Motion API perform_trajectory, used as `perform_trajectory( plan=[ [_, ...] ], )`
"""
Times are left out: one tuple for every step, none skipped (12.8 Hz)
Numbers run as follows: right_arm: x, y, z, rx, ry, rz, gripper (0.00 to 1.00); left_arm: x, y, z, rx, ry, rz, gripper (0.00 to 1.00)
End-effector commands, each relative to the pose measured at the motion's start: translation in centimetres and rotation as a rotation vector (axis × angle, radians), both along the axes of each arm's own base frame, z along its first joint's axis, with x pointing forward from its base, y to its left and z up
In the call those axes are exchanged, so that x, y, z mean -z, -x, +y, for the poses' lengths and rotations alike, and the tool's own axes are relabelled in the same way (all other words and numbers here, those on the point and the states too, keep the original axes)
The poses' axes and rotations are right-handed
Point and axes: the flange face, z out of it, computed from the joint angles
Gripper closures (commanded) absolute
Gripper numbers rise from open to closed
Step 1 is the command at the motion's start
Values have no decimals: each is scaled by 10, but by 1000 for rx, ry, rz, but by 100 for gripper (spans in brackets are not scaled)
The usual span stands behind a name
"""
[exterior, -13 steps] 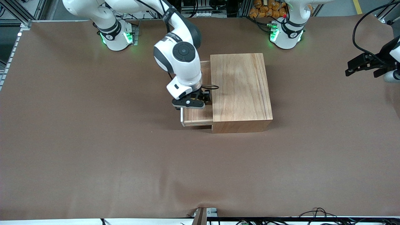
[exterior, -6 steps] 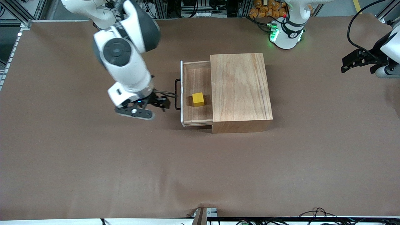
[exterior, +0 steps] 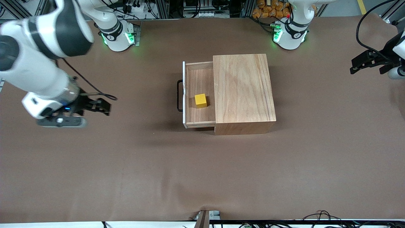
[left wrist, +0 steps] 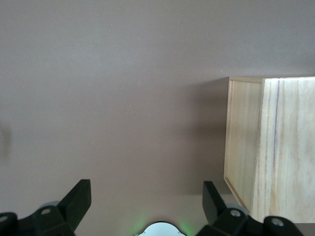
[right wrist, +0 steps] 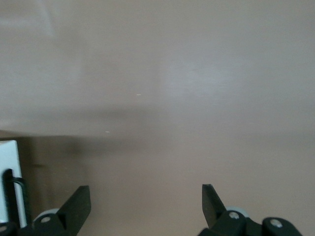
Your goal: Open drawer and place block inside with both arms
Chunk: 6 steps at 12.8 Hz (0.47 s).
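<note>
Block (exterior: 200, 100) in open drawer (exterior: 199, 118). Right gripper (exterior: 95, 106) spread, empty, over bare table (exterior: 126, 164); left gripper (exterior: 368, 61) likewise, waiting.

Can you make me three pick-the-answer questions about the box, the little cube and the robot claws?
1. Where is the block?
A. in the drawer
B. on top of the box
C. on the brown table

2. What colour is the block?
A. red
B. yellow
C. blue

3. How is the right claw?
A. shut on the block
B. shut on the handle
C. open, holding nothing

Answers: 1 A, it sits on the drawer's floor; 2 B, it is bright yellow; 3 C, its fingers are spread over bare table.
</note>
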Motion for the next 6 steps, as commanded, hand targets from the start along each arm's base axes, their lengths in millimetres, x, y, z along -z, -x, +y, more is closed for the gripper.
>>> perform_trajectory(
  plan=[
    [-58,41,-52,-17,-14,-39,0,-7,2,1,-6,-16,-20,0],
    [-69,51,-68,-20,-11,-28,0,-7,2,1,-6,-16,-20,0],
    [-78,61,-81,-63,-11,-16,0,-7,2,1,-6,-16,-20,0],
    [-82,65,-90,-74,-13,-13,0,-5,1,1,-6,-18,-16,0],
    [-81,66,-97,-64,-25,1,0,-5,1,2,-7,-18,-16,0],
    [-78,70,-103,-51,-52,32,0,-5,1,1,-6,-18,-16,0]
  ],
)
